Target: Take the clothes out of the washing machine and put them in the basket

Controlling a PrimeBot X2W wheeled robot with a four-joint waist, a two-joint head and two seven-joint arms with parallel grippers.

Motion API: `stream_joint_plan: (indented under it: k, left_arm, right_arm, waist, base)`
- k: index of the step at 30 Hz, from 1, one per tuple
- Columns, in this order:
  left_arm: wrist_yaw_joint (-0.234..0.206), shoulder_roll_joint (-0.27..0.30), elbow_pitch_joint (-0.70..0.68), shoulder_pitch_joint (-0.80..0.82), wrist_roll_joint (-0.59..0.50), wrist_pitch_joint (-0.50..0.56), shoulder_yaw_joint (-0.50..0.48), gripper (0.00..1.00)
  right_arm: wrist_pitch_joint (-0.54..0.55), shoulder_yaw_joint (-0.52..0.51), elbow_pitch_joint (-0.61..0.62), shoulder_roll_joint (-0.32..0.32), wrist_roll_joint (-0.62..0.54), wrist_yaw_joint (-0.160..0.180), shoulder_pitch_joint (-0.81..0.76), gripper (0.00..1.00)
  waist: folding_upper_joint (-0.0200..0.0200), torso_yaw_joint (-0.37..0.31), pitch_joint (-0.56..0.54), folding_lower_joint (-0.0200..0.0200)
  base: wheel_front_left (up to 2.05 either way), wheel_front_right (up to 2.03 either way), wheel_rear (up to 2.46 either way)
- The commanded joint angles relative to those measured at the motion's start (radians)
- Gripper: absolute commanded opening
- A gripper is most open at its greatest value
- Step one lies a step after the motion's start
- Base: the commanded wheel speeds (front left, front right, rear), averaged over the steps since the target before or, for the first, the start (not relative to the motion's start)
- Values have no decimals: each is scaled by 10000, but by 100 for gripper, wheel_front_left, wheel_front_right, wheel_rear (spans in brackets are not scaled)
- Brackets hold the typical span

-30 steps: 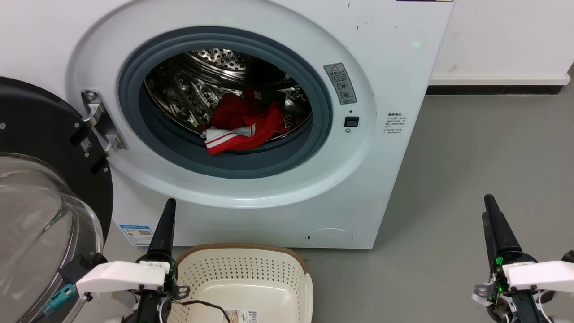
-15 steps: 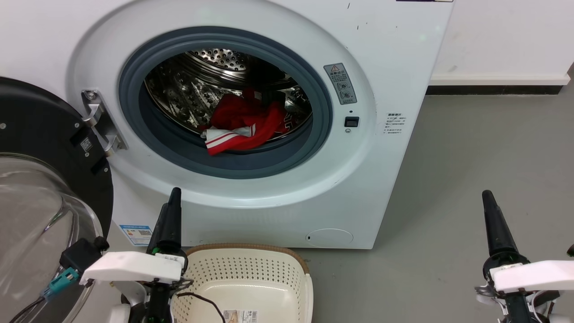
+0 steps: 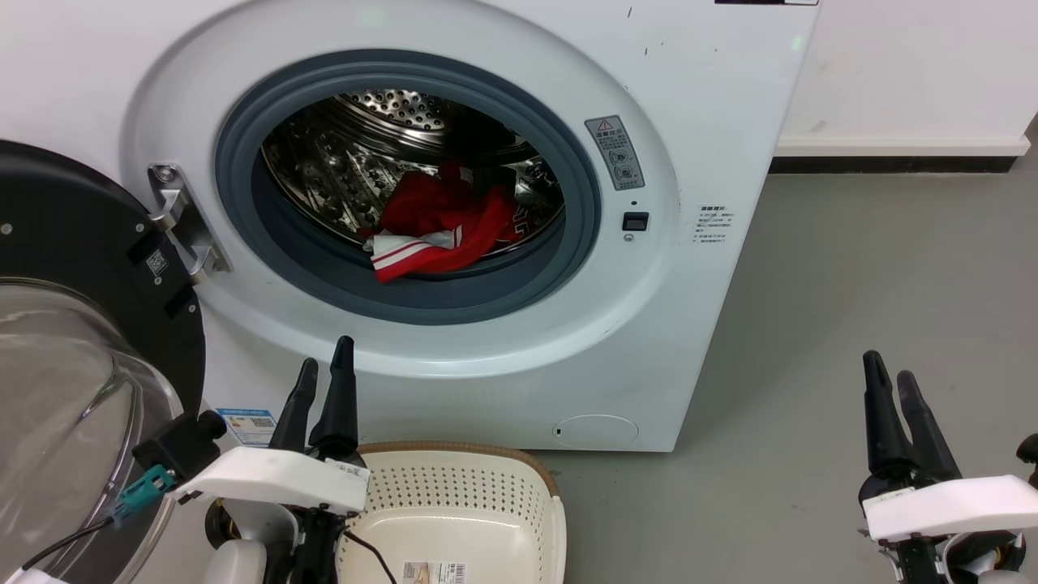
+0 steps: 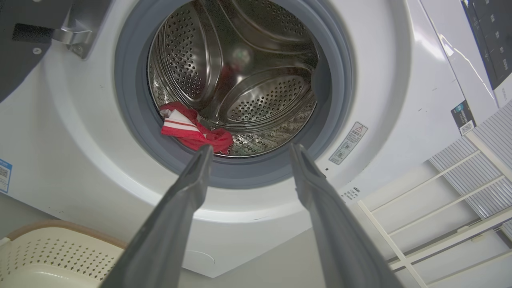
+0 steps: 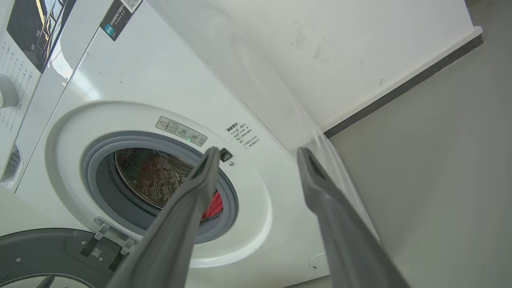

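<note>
The white washing machine stands with its door swung open to the left. Red clothes with white striped trim lie at the drum's front lip, also seen as clothes in the left wrist view and clothes in the right wrist view. The cream basket sits on the floor below the opening. My left gripper is open beside the basket's left rim, pointing up at the machine front, holding nothing. My right gripper is open over the floor at the lower right, also holding nothing.
The black-rimmed glass door hangs open at the far left, close to my left arm. Grey floor stretches to the right of the machine up to a white wall with a dark skirting.
Both grippers have turned, their open fingers now seen apart. The left arm has shifted right, toward the basket rim. The right gripper has stayed at about the same height.
</note>
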State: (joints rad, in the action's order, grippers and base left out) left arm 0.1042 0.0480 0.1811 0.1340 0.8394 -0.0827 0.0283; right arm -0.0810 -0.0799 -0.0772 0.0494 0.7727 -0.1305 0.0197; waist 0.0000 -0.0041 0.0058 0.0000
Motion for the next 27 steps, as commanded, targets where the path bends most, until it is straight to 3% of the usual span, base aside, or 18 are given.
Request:
stream_joint_plan:
  k: [1, 27]
  left_arm:
    - [-44, 27, -102, 323, -354, -86, 61, 100]
    - [-257, 35, 146, 433, -3925, -824, 484, 100]
  right_arm:
    - [-108, 13, 180, 22, -344, -3, 56, 100]
    - [-837, 117, 34, 20, -3931, -2, -161, 100]
  waist:
    - [0, 0, -4, 0]
    - [0, 68, -50, 0]
  base:
    - [0, 0, 0]
    - [0, 0, 0]
